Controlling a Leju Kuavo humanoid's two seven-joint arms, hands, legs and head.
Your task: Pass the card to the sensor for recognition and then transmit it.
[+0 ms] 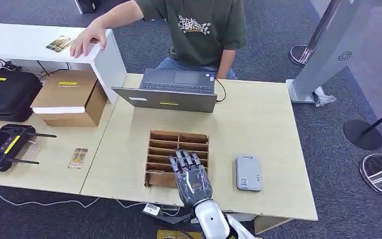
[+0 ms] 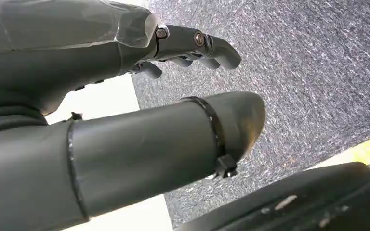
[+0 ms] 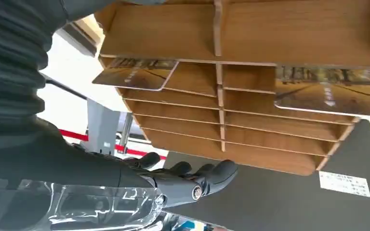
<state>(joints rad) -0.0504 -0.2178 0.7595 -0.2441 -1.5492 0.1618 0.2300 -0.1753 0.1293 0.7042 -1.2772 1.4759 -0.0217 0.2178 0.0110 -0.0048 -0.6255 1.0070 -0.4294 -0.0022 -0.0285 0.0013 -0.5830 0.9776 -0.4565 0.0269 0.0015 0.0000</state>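
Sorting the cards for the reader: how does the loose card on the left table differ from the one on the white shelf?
The card on the table lies untouched in the open, near the black controller. The card on the white shelf lies higher, farther from the robot, beside a person's hand. The table card points away from the robot; the shelf card lies askew. Both lie flat with brownish prints.

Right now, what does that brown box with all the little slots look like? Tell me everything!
The slotted box looks like thin brown wood or card. It lies flat on the pale table, in front of the laptop. A middle divider splits it into two columns of narrow slots. The right wrist view shows two picture cards sticking out of slots. The right hand hovers over its near side, hiding part.
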